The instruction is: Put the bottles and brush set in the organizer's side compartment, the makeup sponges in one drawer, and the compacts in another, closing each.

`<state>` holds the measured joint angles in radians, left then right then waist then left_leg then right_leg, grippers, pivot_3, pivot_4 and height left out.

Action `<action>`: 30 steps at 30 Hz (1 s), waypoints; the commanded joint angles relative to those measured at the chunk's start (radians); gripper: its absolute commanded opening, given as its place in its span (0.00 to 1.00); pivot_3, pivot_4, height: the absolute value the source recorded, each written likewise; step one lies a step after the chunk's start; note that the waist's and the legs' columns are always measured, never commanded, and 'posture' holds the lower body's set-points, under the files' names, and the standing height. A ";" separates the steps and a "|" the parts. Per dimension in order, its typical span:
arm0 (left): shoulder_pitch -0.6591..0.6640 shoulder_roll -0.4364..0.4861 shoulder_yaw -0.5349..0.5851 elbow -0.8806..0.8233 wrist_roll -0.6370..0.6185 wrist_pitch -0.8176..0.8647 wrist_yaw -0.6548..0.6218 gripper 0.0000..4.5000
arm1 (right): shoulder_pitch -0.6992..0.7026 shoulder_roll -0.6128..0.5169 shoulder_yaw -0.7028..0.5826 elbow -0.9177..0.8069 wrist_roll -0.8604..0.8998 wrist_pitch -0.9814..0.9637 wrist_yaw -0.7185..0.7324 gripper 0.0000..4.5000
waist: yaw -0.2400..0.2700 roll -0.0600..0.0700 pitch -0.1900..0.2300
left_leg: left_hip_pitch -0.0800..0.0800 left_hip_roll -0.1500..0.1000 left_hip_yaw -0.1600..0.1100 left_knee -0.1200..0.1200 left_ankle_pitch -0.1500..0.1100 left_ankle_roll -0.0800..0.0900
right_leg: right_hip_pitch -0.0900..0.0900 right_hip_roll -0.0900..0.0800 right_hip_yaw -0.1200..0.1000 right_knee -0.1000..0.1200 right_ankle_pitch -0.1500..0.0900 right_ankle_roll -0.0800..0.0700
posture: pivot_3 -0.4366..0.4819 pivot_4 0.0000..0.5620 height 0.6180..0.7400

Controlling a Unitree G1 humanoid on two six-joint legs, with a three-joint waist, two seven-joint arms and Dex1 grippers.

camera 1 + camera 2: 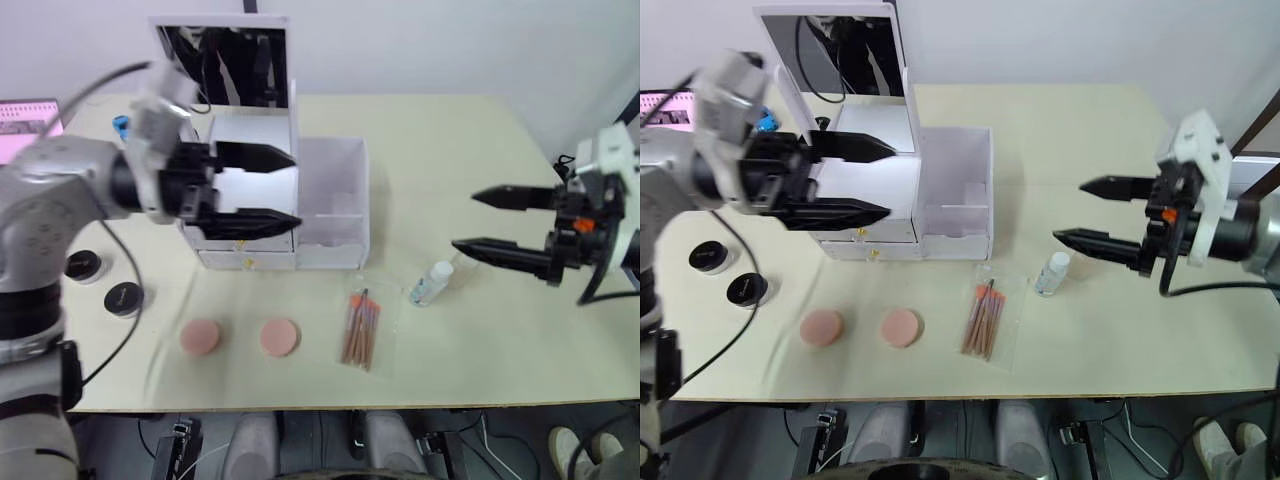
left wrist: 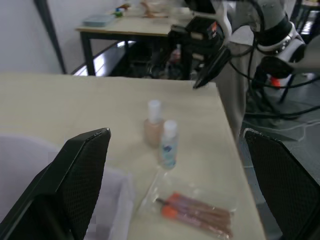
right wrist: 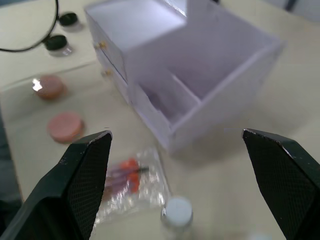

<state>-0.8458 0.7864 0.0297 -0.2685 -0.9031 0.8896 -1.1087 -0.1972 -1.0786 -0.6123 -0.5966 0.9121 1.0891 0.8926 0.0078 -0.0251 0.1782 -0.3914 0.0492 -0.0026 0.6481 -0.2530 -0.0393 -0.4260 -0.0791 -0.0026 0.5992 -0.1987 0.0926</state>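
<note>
Both grippers have their fingers spread wide with nothing between them. I see the left gripper hovering in front of the white organizer, over its drawer section, fingertips pointing toward the side compartment. I see the right gripper held well off to the right of the organizer, above the table, its tips aimed back toward the organizer.

The organizer stands with its mirrored lid raised upright at the back. Its two drawers, one stacked on the other with small gold knobs, look shut. The side compartment, on the organizer's right, is open on top and split by a divider.

In front of the organizer, near the table edge, lie two round pink makeup sponges, side by side but apart. The brush set, in a clear sleeve, lies in front of the side compartment. A clear bottle with a white cap stands just right of the brush set; from the left wrist view I make out a second, beige bottle standing just beside it. Two black round compacts sit to the organizer's left.
</note>
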 commanded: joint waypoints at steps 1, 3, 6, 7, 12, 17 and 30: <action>-0.047 -0.053 -0.071 0.032 0.049 -0.048 -0.040 1.00 | 0.139 0.070 -0.190 -0.085 -0.039 -0.016 -0.047 0.98 | 0.002 -0.001 0.000 | 0.000 0.000 0.000 0.000 0.000 0.000 | 0.000 0.000 0.000 0.000 0.000 0.000 | 0.48 0.27 0.87; -0.090 -0.105 -0.124 0.077 0.088 -0.086 -0.079 1.00 | 0.255 0.143 -0.307 -0.150 -0.050 -0.015 -0.083 0.98 | 0.012 -0.002 -0.001 | 0.000 0.000 -0.002 0.000 0.000 0.000 | 0.001 0.002 0.000 0.000 -0.001 0.001 | 0.48 0.27 0.87; -0.133 -0.141 -0.161 0.129 0.134 -0.120 -0.122 1.00 | 0.352 0.199 -0.401 -0.207 -0.042 -0.025 -0.121 0.98 | 0.005 -0.002 -0.001 | -0.001 0.000 -0.002 0.002 0.000 0.000 | 0.001 0.001 0.000 0.000 -0.001 0.001 | 0.48 0.27 0.87; -0.144 -0.152 -0.174 0.145 0.148 -0.133 -0.137 1.00 | 0.382 0.219 -0.439 -0.218 -0.026 -0.019 -0.129 0.98 | 0.003 -0.002 -0.001 | -0.001 0.000 -0.002 0.002 0.000 0.000 | 0.001 0.001 0.000 0.000 0.000 0.001 | 0.48 0.27 0.87; -0.162 -0.177 -0.231 0.218 0.243 -0.203 -0.199 1.00 | 0.488 0.284 -0.506 -0.263 -0.005 -0.035 -0.192 0.98 | 0.000 -0.001 -0.001 | 0.001 0.000 -0.002 0.002 0.000 0.000 | 0.002 0.002 0.001 0.000 0.000 0.000 | 0.48 0.27 0.87; -0.146 -0.200 -0.214 0.222 0.261 -0.214 -0.196 1.00 | 0.537 0.318 -0.438 -0.277 -0.039 -0.088 -0.261 0.98 | 0.001 -0.001 -0.001 | 0.001 0.000 -0.003 0.002 0.000 0.000 | 0.002 0.002 0.001 0.000 0.000 0.000 | 0.48 0.27 0.87; -0.015 -0.179 -0.125 0.055 0.234 -0.174 -0.068 1.00 | 0.393 0.344 -0.071 -0.039 -0.220 -0.289 -0.355 0.98 | 0.002 -0.001 -0.001 | 0.000 0.000 -0.003 0.000 0.000 0.000 | 0.001 0.001 0.001 -0.002 0.000 0.000 | 0.48 0.27 0.87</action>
<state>-0.8590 0.5998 -0.1311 -0.1747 -0.6474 0.7087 -1.1949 0.2114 -0.7343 -0.6840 -0.6463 0.7087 0.8321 0.5432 0.0102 -0.0264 0.1771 -0.3917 0.0490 -0.0057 0.6484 -0.2530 -0.0390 -0.4246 -0.0776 -0.0020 0.5971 -0.1991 0.0927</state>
